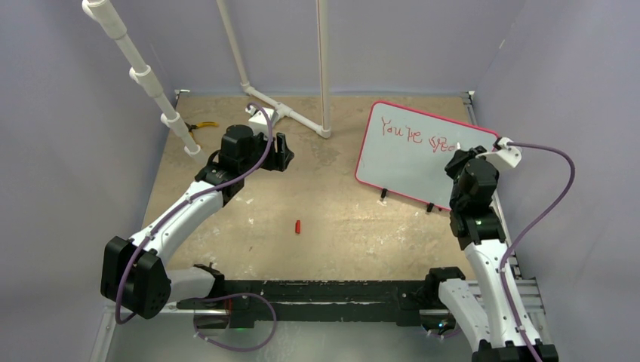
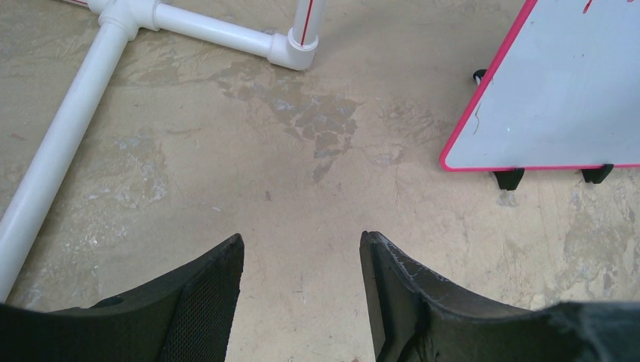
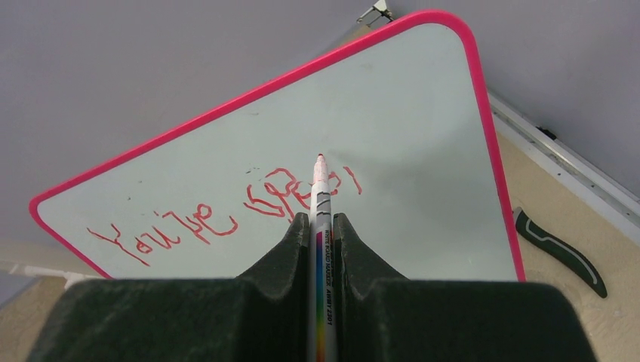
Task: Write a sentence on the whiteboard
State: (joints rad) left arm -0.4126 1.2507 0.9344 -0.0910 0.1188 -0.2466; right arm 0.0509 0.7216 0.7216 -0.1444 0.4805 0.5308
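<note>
The whiteboard (image 1: pixel 415 151) (image 3: pixel 407 136) (image 2: pixel 558 98) stands propped at the back right on small black feet, its frame red-pink. Red lettering, the sentence (image 1: pixel 415 134) (image 3: pixel 219 215), runs across its upper part and reads roughly "You're spec". My right gripper (image 1: pixel 462 158) (image 3: pixel 321 220) is shut on a white marker (image 3: pixel 320 226) with a rainbow stripe. The marker's red tip (image 3: pixel 320 158) sits at the end of the lettering. My left gripper (image 1: pixel 281 152) (image 2: pixel 302 241) hangs open over bare table, left of the board, holding nothing.
A white PVC pipe frame (image 1: pixel 290 113) (image 2: pixel 196 26) stands at the back centre, and another pipe (image 1: pixel 143 75) leans at the left. A small red cap (image 1: pixel 297 226) lies mid-table. Yellow-handled pliers (image 1: pixel 200 126) lie at the back left. A black-handled tool (image 3: pixel 558 249) lies right of the board.
</note>
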